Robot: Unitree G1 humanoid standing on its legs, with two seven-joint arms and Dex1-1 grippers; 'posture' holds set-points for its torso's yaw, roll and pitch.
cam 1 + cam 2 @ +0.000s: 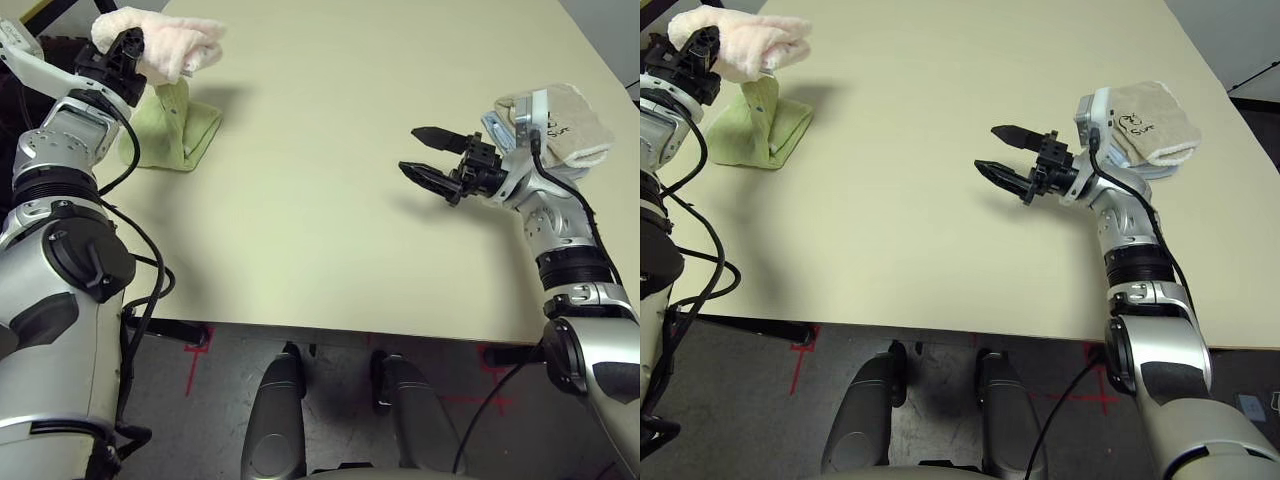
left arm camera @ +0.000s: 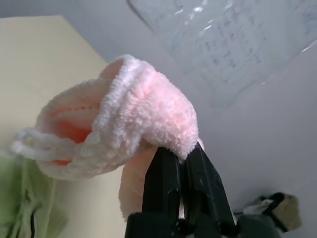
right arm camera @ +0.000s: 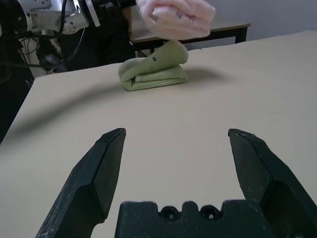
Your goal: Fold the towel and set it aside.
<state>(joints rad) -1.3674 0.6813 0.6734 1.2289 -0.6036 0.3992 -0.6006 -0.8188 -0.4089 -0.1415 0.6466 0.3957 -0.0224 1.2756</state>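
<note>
Silver forearms [image 1: 70,330] are reaching over the worktop [image 1: 330,250] from both sides. Beyond them, the pink towel [image 1: 170,42] is hanging bunched in the left tool [image 2: 185,153], whose fingers are closing tightly on it above the worktop's left part. Beneath it, a green towel [image 1: 172,128] is lying folded, one flap sticking up close to the pink cloth; whether they are touching, I cannot tell. Well apart, the right tool [image 1: 417,150] is standing wide and empty. Beside its wrist, a beige towel [image 1: 1150,120] is lying on a light blue one [image 1: 1155,171].

Plain and cream-coloured, the worktop is catching soft shadows. Grey floor [image 1: 340,440] is showing past its near edge, with red tape marks [image 1: 192,372]. The left wrist view is bringing in a clear, shiny sheet [image 2: 223,44] with blue writing and the scalloped edging of the pink towel; the right wrist view is showing another table [image 3: 218,32] against a pale wall [image 3: 277,17].
</note>
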